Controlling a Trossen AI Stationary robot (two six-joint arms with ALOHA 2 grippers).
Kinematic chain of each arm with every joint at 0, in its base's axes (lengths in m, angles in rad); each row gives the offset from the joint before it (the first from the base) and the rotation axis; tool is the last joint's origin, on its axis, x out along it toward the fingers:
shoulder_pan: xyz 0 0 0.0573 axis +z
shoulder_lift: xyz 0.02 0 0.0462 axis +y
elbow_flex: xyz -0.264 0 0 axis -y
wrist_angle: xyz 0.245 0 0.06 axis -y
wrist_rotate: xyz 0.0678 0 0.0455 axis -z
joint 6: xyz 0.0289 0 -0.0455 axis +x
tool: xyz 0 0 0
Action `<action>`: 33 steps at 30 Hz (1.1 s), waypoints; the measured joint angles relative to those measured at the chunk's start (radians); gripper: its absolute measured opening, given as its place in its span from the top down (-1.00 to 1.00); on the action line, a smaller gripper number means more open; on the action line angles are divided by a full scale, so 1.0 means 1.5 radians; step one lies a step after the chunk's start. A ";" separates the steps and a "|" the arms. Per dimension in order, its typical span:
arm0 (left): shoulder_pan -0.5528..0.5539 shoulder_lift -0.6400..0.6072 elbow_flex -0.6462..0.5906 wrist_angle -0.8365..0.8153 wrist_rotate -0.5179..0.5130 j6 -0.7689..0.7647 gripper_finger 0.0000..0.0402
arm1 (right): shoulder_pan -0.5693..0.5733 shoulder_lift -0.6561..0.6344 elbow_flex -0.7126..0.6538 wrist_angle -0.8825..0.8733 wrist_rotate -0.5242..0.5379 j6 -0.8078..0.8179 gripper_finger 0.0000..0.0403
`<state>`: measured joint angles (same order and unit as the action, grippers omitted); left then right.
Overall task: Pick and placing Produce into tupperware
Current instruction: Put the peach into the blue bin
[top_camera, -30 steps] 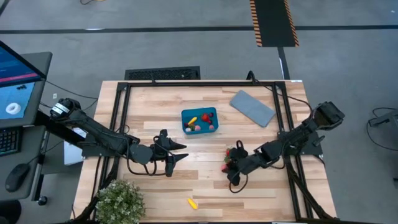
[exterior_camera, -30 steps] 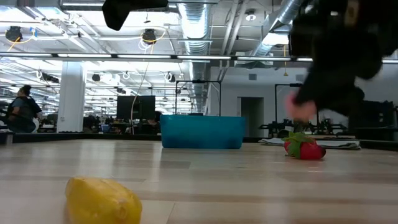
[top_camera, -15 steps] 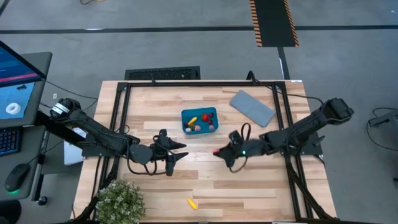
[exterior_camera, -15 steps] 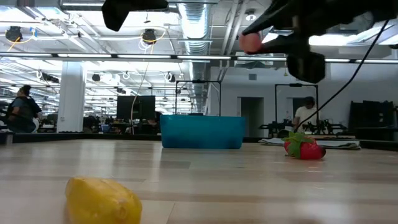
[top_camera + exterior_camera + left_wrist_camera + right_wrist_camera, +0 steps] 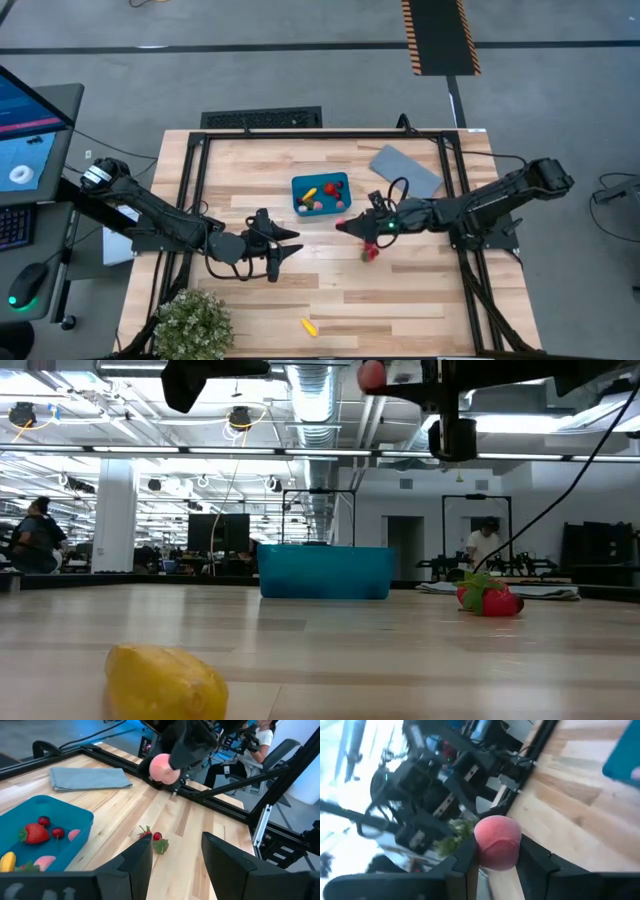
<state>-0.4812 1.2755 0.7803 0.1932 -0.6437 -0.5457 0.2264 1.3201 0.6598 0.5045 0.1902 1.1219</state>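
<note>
pink fruit (image 5: pixel 498 843) clamped in right claw (image 5: pixel 346 227)

tupperware (image 5: pixel 321 194): open top, nothing over it
right gripper (image 5: pixel 343 227): just beside its corner
surface (image 5: pixel 400 300): bare near right; plant (image 5: pixel 190 322) blocks near-left corner

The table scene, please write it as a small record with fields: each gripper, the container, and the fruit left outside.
right gripper: shut on a pink fruit, raised beside the teal container
left gripper: open, empty, waiting on its own side of the table
container contents: strawberry, yellow piece, small berries
outside: red fruit cluster, yellow piece
grey cloth: flat, right of the container
</note>
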 joint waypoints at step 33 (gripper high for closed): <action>0.000 0.000 0.000 -0.014 0.000 0.045 0.20 | 0.018 0.007 0.146 -0.406 0.140 -0.838 0.39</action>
<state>-0.4811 1.2755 0.7803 0.1724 -0.6441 -0.4790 0.2531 1.3308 0.8791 -0.1042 0.4008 -0.1345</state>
